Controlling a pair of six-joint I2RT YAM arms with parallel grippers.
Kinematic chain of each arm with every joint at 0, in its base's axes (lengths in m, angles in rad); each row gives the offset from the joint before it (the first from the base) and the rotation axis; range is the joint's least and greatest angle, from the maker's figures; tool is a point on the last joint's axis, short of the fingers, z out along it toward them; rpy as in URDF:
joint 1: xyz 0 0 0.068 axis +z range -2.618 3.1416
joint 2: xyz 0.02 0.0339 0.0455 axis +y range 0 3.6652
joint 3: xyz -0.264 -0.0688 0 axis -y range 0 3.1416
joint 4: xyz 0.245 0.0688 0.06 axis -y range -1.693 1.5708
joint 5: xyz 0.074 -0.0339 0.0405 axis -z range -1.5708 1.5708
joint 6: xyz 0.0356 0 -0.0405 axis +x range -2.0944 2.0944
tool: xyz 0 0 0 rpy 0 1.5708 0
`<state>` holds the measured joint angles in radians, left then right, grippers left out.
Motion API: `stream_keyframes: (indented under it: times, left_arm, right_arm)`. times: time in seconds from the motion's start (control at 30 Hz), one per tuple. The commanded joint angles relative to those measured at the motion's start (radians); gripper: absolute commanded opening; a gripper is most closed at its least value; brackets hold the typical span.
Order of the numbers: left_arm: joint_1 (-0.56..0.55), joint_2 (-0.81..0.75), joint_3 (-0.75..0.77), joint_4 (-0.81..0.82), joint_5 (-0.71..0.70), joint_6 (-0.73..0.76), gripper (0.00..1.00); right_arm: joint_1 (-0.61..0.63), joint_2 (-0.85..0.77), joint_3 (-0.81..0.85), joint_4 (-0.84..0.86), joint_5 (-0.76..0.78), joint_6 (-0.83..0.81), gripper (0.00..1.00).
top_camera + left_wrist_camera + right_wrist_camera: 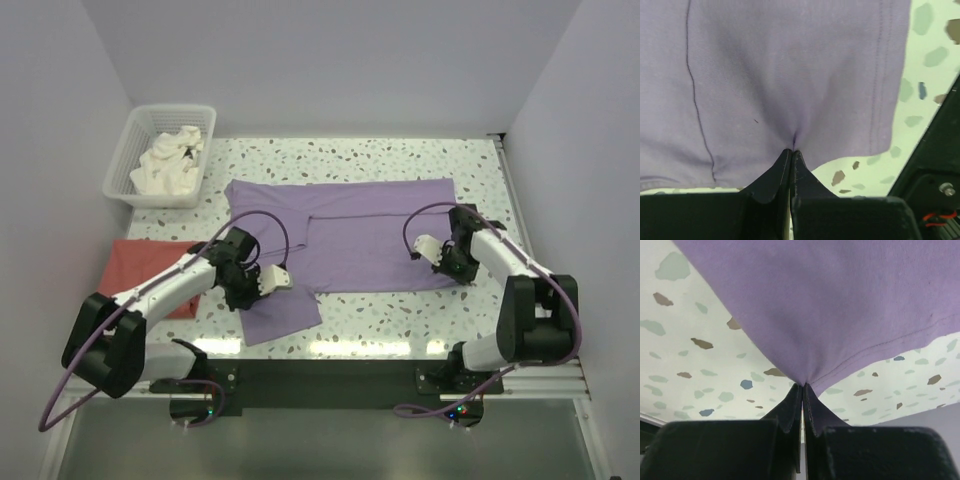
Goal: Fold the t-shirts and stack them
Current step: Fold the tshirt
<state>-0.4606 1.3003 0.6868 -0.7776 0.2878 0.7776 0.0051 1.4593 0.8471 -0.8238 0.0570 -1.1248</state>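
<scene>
Purple t-shirt (pixel 360 230) lies spread out mid-frame on the table (pixel 400 312). Left gripper (pixel 791 150) is clamped on the cloth at its lower-left flap, and right gripper (pixel 803 386) is pinching the hem on the right. It looks thin, light and floppy, so I'd grab edges and corners or it'll sag.

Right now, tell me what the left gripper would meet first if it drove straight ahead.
The purple t-shirt: the left gripper is shut on its edge, and the same cloth fills the view ahead, probably lying on the table.
</scene>
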Motion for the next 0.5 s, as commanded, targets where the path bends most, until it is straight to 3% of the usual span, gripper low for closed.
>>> stream_keyframes:
  times: [0.0,0.23,0.47]
  left_arm:
    - [-0.004,-0.067,0.097,-0.179,0.077,0.008,0.0]
    - [0.037,-0.067,0.224,-0.216,0.051,0.028,0.0]
    - [0.152,0.115,0.454,-0.227,0.037,0.068,0.0]
  right_arm:
    - [-0.002,-0.066,0.018,-0.083,-0.014,-0.049,0.0]
    - [-0.043,-0.065,0.094,-0.156,-0.028,-0.109,0.0]
    - [-0.053,0.09,0.262,-0.208,-0.043,-0.11,0.0]
